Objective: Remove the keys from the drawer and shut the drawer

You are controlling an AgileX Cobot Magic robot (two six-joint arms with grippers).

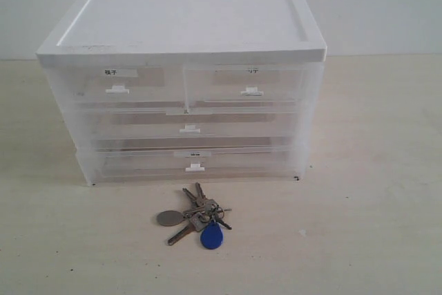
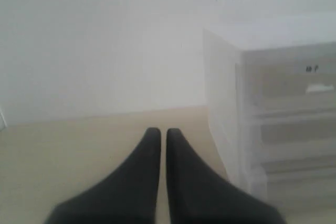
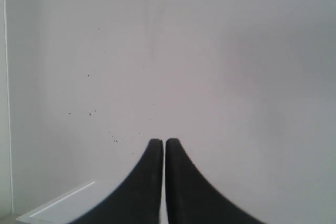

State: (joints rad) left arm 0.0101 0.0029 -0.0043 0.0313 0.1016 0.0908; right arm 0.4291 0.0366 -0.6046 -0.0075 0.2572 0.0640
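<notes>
Left side. The left gripper (image 2: pixel 163 132) has its dark fingers together with only a sliver of gap, and nothing between them. It hangs over bare table (image 2: pixel 63 150), with the cabinet (image 2: pixel 273 40) at about 2 o'clock in its wrist view, well apart.

Cabinet front, exterior view. Upper left, at 10 o'clock on the face, is the half-width drawer with the wide label strip (image 1: pixel 116 82); it is not ours. It looks shut.

Centre. The keys (image 1: pixel 197 213) lie on the table at 6 o'clock from the cabinet, near its foot but not touching. The blue fob (image 1: pixel 212 237) is at 5 o'clock of the bunch, the round tag (image 1: pixel 168 218) at 9 o'clock.

Right. The drawer (image 1: pixel 248 84) is at 2 o'clock on the face, with tiny dark writing over a white tab. Its front appears flush with its neighbour, so I judge it closed and both steps done.

The right gripper (image 3: pixel 165 142) has its fingers pressed together and empty. It faces the plain wall (image 3: pixel 210 51), with a corner of the cabinet top at 7 o'clock in its view.

Risks:
- The translucent front hides a small gap, so the drawer may not be fully seated.
- Another push could slide this light cabinet backward.
- A low sweep by either arm could drag the keys.
</notes>
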